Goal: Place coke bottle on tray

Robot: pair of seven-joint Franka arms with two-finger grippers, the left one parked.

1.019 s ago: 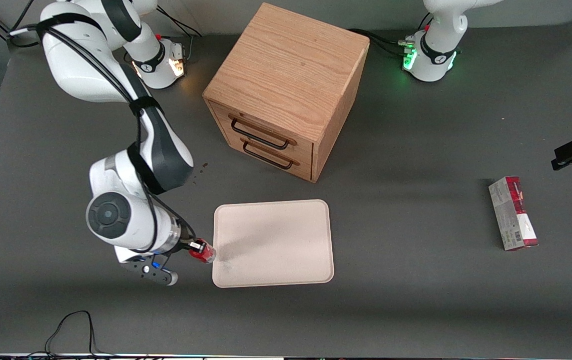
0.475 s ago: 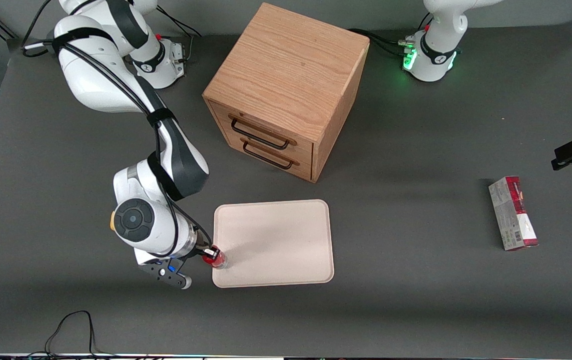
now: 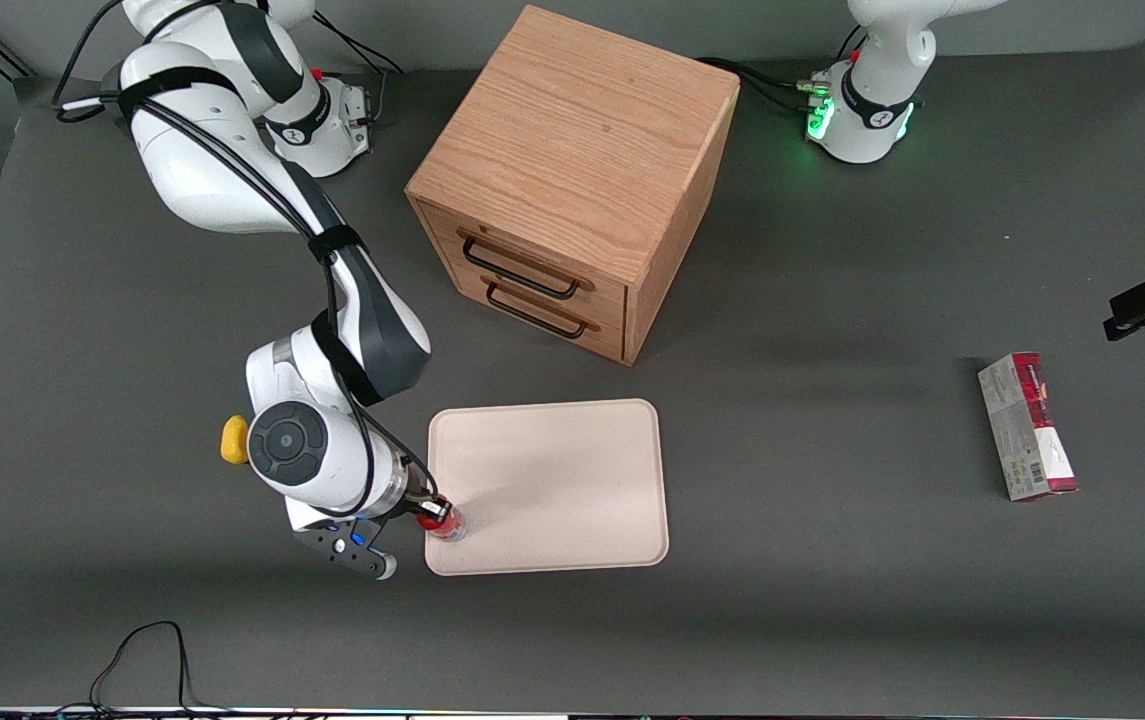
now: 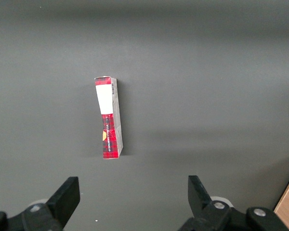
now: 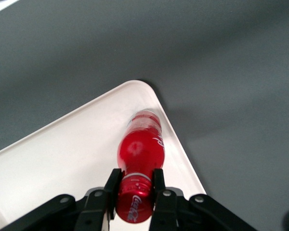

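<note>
Over the tray's [image 3: 572, 470] corner nearest the front camera at the working arm's end, gripper [image 3: 429, 512] clenched on the neck of the coke bottle [image 3: 444, 521], one finger [image 5: 113, 185] pressed against each side just below the red cap. Bottle upright or nearly so, clear base just inside the tray's [image 5: 62, 154] rounded corner; whether touching the surface or just above it cannot be told. Red body and white lettering of the bottle [image 5: 140, 151] plain in the right wrist view, with dark worktop [image 5: 231, 72] past the tray's low rim. Wooden cabinet [image 3: 572, 180] with two drawers standing farther from the front camera than the tray, apart from it. Yellow lump [image 3: 234, 440] on the worktop [image 3: 832, 600] close beside the arm's wrist. Red-and-grey carton [image 3: 1027, 426] lying flat, well apart, toward the parked arm's end; same carton [image 4: 109, 118] seen in the left wrist view.
</note>
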